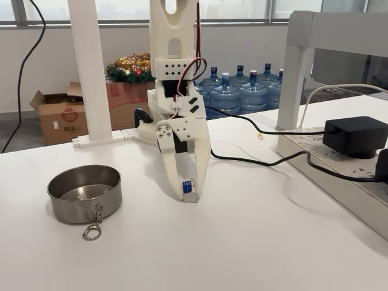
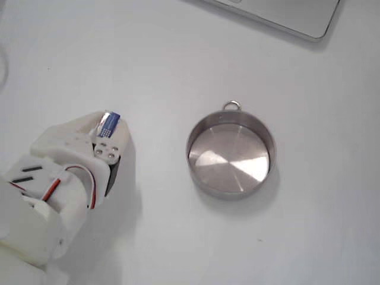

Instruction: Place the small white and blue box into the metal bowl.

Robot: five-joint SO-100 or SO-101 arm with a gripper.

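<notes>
A white claw (image 1: 188, 193) grips the small white and blue box (image 1: 188, 190) low over a white counter (image 1: 254, 242). The metal bowl (image 1: 84, 193) sits to its left; water jugs (image 1: 242, 91) line the far wall.

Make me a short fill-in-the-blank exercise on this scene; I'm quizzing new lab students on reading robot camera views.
1. The gripper is shut on the small ____.
2. The bowl holds ____.
3. In the fixed view from the table's side, the bowl stands to the ____ of the gripper.
4. A ____ on a short chain hangs from the bowl's rim onto the table.

Missing words: box; nothing; left; clip
</notes>
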